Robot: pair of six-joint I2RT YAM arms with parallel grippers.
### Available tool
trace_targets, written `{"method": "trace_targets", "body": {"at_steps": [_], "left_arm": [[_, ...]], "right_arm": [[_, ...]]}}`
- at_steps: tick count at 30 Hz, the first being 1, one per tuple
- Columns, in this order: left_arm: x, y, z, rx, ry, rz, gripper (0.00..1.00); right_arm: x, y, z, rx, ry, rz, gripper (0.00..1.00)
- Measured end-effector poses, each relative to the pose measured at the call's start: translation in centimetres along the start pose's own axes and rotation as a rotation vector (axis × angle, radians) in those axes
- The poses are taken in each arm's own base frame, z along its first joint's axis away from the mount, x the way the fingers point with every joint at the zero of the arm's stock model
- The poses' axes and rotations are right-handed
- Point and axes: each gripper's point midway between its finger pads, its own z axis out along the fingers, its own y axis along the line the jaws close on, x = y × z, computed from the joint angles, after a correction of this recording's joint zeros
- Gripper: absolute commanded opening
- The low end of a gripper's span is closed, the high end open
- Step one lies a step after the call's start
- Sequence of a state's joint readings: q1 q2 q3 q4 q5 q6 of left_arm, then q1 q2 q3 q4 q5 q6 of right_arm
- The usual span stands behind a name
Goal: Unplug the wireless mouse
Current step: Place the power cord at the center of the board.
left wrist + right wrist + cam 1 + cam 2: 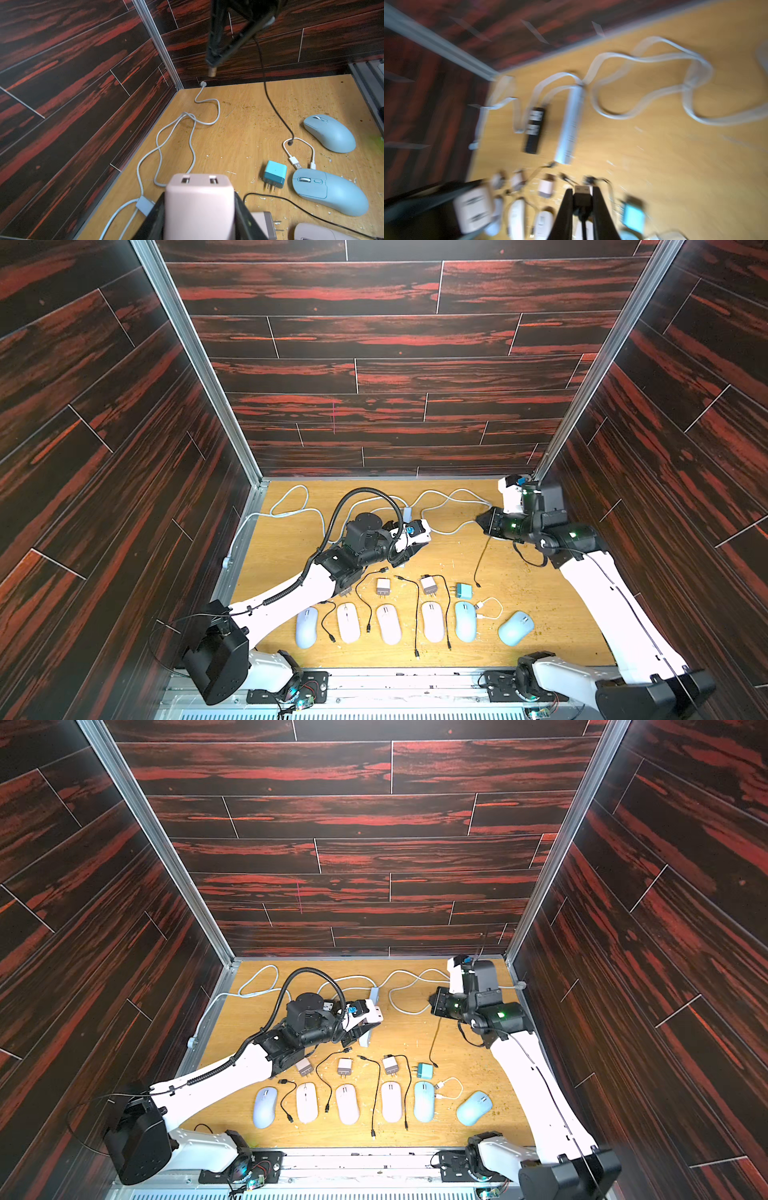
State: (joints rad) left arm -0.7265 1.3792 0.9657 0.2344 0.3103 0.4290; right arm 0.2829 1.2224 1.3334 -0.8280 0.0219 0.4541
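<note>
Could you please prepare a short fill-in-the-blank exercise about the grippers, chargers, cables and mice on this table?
The left gripper is shut on a pale pink charger block with ___ USB ports. The right gripper is shut on the USB plug of a ___ cable. On the wooden table lie ___ computer mice. The short white cable lies between two mice coloured light ___.
Missing words: two; black; six; blue.

Both top views look steeply down from high above the near edge on the whole tabletop. The left wrist view looks closely over the pink charger toward the far right corner, the blurred right wrist view past the right gripper toward the far left corner. Both show the teal adapter.
</note>
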Motion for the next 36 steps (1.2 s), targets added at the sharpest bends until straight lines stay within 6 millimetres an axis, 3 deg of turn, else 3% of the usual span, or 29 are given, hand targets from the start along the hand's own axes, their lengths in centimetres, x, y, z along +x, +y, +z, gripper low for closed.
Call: {"method": "trace_targets", "body": {"at_steps": [9,15,18,22,28,32,36], "left_arm": [[0.9,0.7,0.0,-0.060,0.004,-0.074,0.00],[0.9,0.7,-0.4,-0.061,0.016,-0.059,0.00],[0.9,0.8,-0.8,-0.062,0.021,-0.049,0.00],[0.8,0.8,-1.0,-0.064,0.023,-0.042,0.00],[0.8,0.8,-1.0,-0.058,0.019,-0.057,0.00],[0.7,0.7,-1.0,-0.054,0.018,-0.068,0.00],[0.7,0.6,-1.0,-0.051,0.016,-0.072,0.00]], "right_arm": [[4.9,-14.0,0.4,0.715,0.154,0.107,0.00],[5.0,-19.6,-1.4,1.060,0.179,0.119,0.02],[4.1,-20.5,-2.3,1.125,0.149,0.119,0.01],[1.7,-20.1,-4.2,1.114,0.048,0.144,0.00],[-2.0,-19.7,-8.4,1.113,-0.094,0.164,0.00],[-1.6,-20.7,-8.7,1.149,-0.049,0.143,0.01],[1.4,-22.6,-5.5,1.194,0.116,0.099,0.02]]}}
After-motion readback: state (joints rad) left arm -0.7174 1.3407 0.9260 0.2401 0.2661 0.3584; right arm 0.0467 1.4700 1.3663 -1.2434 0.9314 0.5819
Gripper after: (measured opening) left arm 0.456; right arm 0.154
